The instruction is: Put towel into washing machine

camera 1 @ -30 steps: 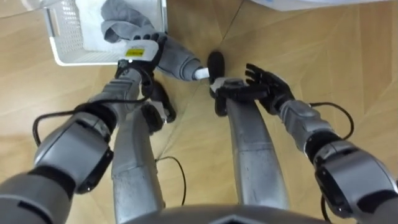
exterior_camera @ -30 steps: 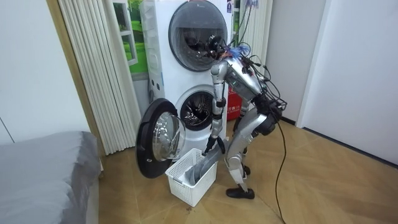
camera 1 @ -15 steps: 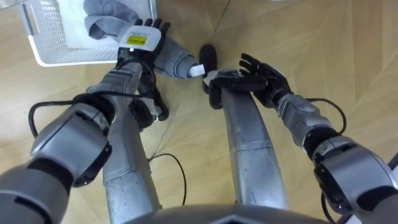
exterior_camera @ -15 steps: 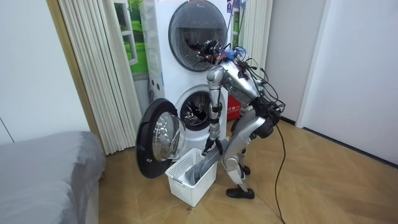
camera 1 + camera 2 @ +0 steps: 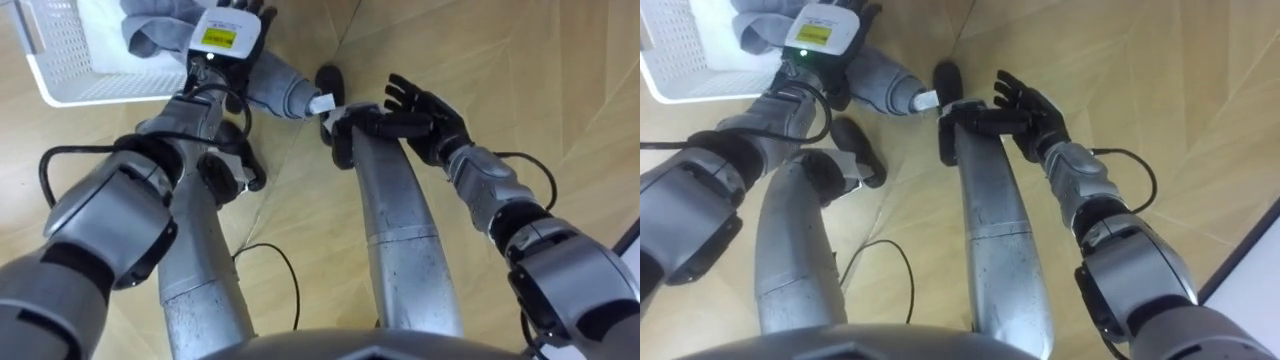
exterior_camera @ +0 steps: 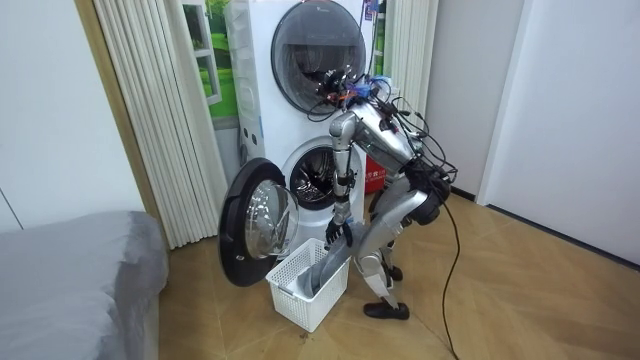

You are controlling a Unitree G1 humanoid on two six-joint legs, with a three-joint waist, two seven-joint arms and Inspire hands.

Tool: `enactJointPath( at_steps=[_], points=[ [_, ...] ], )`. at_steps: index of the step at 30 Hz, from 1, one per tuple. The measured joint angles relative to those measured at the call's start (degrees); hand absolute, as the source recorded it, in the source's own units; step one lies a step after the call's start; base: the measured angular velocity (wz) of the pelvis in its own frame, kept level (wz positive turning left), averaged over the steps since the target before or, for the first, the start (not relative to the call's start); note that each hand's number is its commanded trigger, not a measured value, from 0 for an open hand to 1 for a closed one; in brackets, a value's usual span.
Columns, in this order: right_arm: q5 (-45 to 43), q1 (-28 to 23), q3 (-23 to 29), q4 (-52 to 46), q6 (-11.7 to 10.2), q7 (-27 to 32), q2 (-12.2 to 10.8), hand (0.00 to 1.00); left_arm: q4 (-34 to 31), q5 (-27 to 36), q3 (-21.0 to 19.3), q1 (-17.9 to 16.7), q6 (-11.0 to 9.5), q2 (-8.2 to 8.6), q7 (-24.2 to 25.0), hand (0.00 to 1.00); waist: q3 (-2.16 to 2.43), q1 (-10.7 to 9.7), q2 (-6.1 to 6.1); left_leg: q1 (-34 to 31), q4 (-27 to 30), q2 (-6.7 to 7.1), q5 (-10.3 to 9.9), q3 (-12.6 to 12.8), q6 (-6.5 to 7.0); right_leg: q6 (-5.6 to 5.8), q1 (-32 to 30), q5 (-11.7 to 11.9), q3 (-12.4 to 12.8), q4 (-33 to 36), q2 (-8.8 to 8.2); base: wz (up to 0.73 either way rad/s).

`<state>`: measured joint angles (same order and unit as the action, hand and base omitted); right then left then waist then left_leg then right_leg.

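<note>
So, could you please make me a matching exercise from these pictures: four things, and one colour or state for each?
1 towel
2 basket
3 lower washer door
4 right hand

a white
b swung open
c grey
d fingers spread

Pairs: 1-c, 2-a, 3-b, 4-d

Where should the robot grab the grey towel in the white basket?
Probably the rolled part of the grey cloth towel over the rim of the white plastic mesh basket, coming down from above: it sticks out thick there, while the rest lies inside.
</note>
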<state>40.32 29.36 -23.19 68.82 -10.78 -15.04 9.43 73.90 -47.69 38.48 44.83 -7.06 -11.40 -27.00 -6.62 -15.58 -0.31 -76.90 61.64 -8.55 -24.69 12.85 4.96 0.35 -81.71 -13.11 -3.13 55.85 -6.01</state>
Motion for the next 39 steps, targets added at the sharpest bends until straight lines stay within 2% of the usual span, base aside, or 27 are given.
enactJointPath(
  at_steps=[2,13,15,19,24,30,33,35,39],
  points=[
    [-0.01,-0.05,0.00,-0.02,-0.28,-0.03,0.00,0.00,-0.14,0.12,-0.03,0.12,-0.04,0.45,-0.08,1.00,0.02,-0.40,-0.03,0.02,0.07,0.13,-0.03,-0.02,-0.02,0.01,0.00,-0.02,0.04,0.16,0.04,0.00],
    [-0.13,-1.02,0.92,-0.02,-0.47,0.17,0.34,0.00,-0.69,4.60,0.04,0.29,-0.63,-0.11,0.31,1.00,0.23,-2.83,-0.47,0.82,1.14,0.14,-0.05,-0.34,-0.04,-0.07,0.96,-0.22,0.12,1.14,0.15,0.00],
    [-0.25,-1.27,0.73,-0.01,-0.47,0.10,0.16,0.00,-0.76,6.00,0.01,0.22,-1.03,-0.04,0.88,1.00,0.22,-2.90,-0.68,1.37,1.20,0.01,-0.05,-0.35,-0.05,-0.07,1.52,-0.21,0.06,1.05,0.21,0.00],
    [-0.42,-2.11,-0.59,-0.02,-0.92,0.08,0.07,0.00,-0.77,9.99,0.04,0.06,-3.14,0.55,3.07,1.00,0.29,-3.04,-1.38,3.03,1.06,-0.70,-0.09,-0.44,-0.12,-0.20,3.45,-0.08,-0.32,0.40,0.50,-0.04],
    [-0.64,-3.83,-0.99,0.34,-1.19,1.58,-0.40,0.00,-0.82,9.99,0.00,-1.68,-4.62,1.77,5.76,1.00,0.33,-3.04,-1.52,6.21,0.14,-0.77,-0.23,-0.80,-0.39,-0.29,7.06,0.27,-0.82,-1.27,1.00,-0.06],
    [-0.67,-5.93,-3.16,0.69,-1.12,2.37,-0.85,0.00,-0.87,10.02,-0.38,-4.15,-4.81,1.90,6.63,1.00,0.35,-2.54,-1.47,11.98,-1.62,-1.46,-0.32,-0.40,-0.53,-0.29,12.88,0.46,-1.04,-3.21,1.35,-0.01],
    [-1.52,-7.82,-3.05,1.12,-1.06,2.77,-0.79,0.00,-0.86,10.11,-2.40,-5.41,-5.06,1.94,6.55,1.00,0.45,-1.60,-1.27,16.10,-3.23,-1.82,-0.35,-0.04,-0.72,-0.23,16.97,0.98,-0.81,-5.29,2.11,-0.12],
    [-2.15,-8.82,-2.54,1.26,-0.90,3.75,-0.48,0.00,-0.94,13.18,-5.15,-5.89,-6.49,1.48,5.36,1.00,0.64,-0.67,-0.94,18.80,-4.36,-1.80,-0.26,0.12,-0.88,-0.30,19.58,1.22,-1.01,-6.40,1.97,-0.03],
    [-3.27,-10.22,-2.51,2.71,-0.90,4.45,-0.05,0.00,-2.11,18.46,-8.39,-7.02,-7.40,1.43,3.14,1.00,0.78,1.44,-0.64,24.03,-6.78,-1.64,0.03,0.96,-1.06,-0.44,24.32,1.35,-1.77,-8.27,1.28,0.00]
  ],
)
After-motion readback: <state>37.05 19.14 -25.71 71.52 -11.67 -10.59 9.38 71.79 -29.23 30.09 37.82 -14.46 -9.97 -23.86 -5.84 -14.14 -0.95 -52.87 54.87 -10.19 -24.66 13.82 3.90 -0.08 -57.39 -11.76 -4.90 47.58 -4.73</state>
